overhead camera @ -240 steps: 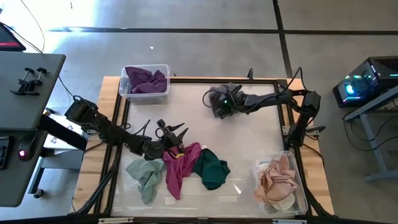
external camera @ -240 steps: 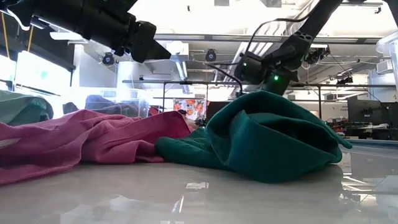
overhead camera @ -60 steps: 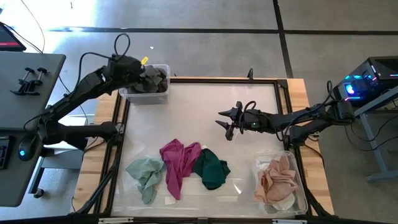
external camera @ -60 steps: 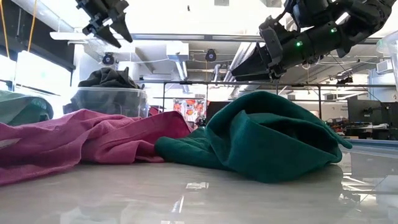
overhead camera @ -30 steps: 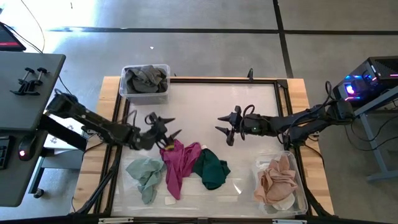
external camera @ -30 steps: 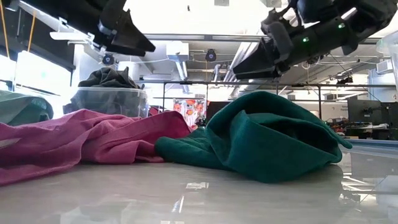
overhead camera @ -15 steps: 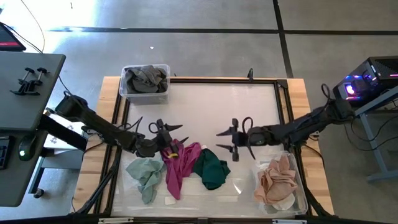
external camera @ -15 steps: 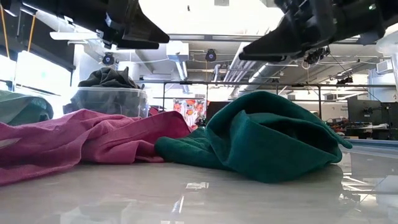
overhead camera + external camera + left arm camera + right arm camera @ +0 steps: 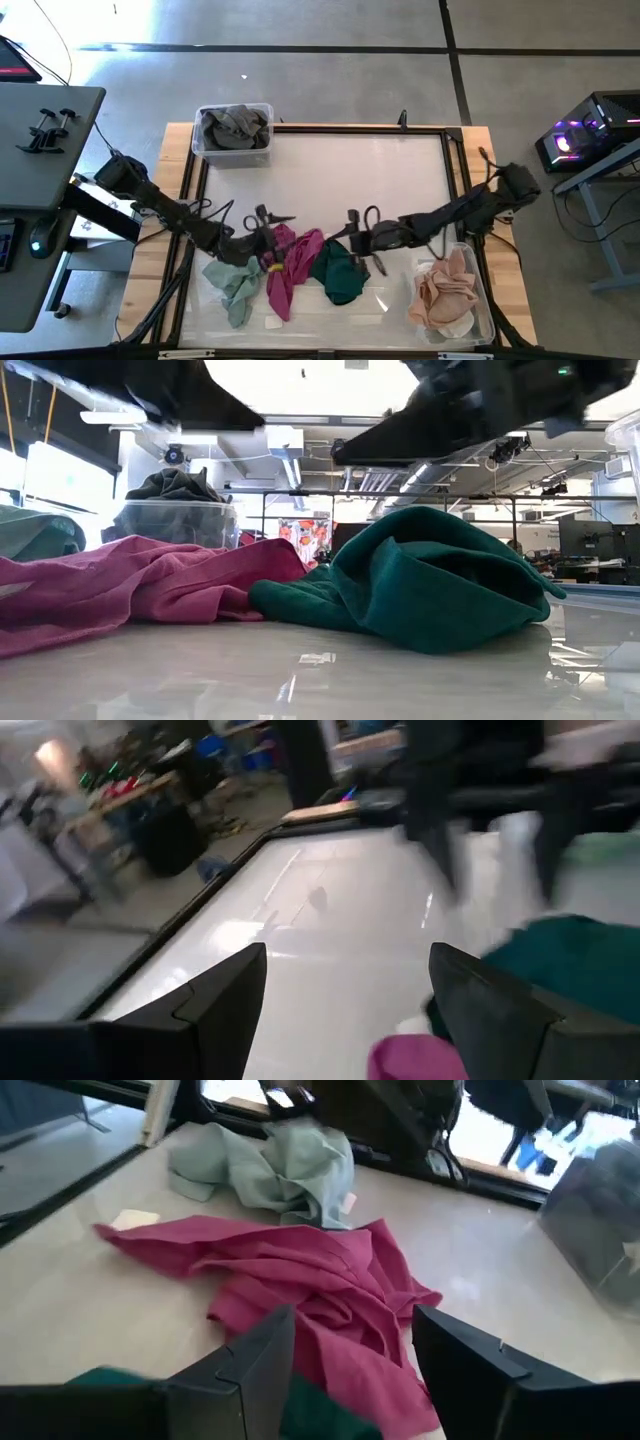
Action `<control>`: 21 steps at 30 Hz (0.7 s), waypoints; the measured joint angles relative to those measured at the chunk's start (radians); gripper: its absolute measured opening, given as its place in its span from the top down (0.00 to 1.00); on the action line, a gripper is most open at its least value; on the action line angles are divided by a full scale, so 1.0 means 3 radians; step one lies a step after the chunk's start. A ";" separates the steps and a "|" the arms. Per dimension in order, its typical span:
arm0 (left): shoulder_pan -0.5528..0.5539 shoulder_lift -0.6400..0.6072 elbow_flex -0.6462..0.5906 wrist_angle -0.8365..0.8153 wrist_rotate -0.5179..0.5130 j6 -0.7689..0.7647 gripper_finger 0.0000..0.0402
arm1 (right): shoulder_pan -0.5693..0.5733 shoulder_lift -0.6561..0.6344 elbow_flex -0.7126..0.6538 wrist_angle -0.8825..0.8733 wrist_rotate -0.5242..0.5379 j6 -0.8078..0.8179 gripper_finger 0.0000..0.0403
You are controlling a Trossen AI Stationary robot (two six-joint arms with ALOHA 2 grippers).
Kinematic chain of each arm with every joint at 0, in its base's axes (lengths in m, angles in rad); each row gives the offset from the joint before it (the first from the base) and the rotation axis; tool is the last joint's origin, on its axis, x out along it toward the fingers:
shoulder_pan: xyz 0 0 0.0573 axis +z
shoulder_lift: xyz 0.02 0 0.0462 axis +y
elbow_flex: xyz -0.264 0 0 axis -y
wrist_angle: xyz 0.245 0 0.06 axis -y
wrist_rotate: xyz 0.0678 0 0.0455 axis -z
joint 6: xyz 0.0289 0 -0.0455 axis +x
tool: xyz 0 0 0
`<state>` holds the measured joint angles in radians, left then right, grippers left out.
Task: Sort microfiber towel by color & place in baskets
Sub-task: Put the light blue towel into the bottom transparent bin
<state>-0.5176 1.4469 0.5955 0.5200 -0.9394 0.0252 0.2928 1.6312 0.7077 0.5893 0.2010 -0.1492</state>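
Towels lie mid-bench: magenta towel (image 9: pixel 285 262) under the spread left hand (image 9: pixel 268 228), dark green towel (image 9: pixel 340 272) under the spread right hand (image 9: pixel 358 240). Each should pinch one colour only.

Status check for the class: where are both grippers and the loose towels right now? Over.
Left gripper open, empty, over magenta towel. Right gripper open, empty, over dark green towel. Light green towel loose too. Nothing blocking.

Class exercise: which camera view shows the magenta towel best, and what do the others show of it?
The right wrist view: the magenta towel fills the middle, every fold plain. The high view gives its whole outline, small. The low view sees it edge-on. The left wrist view catches only a corner.
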 joint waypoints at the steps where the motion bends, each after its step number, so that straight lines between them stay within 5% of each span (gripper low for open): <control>1: -0.0059 -0.0021 0.0065 -0.0102 0.0004 0.0076 0.33 | -0.0023 0.0064 0.0077 -0.0049 0.0001 0.0041 0.50; 6: -0.0366 -0.0089 0.0665 -0.1792 0.0236 -0.0410 0.33 | -0.0124 0.0339 0.0395 -0.0352 -0.0223 0.0293 0.46; 13: -0.0679 0.0017 0.1489 -0.4615 0.1392 -0.3087 0.33 | -0.0128 0.0576 0.0615 -0.0359 -0.0537 0.0353 0.45; 17: -0.0871 0.0033 0.1426 -0.5152 0.2093 -0.4290 0.34 | -0.0125 0.0604 0.0653 -0.0351 -0.0552 0.0326 0.45; 21: -0.1059 0.0042 0.1106 -0.5084 0.2372 -0.4918 0.37 | -0.0126 0.0604 0.0653 -0.0344 -0.0597 0.0313 0.45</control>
<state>-0.8354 1.4595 0.9273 -1.0051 -0.2278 -1.4503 0.2550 1.8126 0.9035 0.4862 0.0220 -0.0552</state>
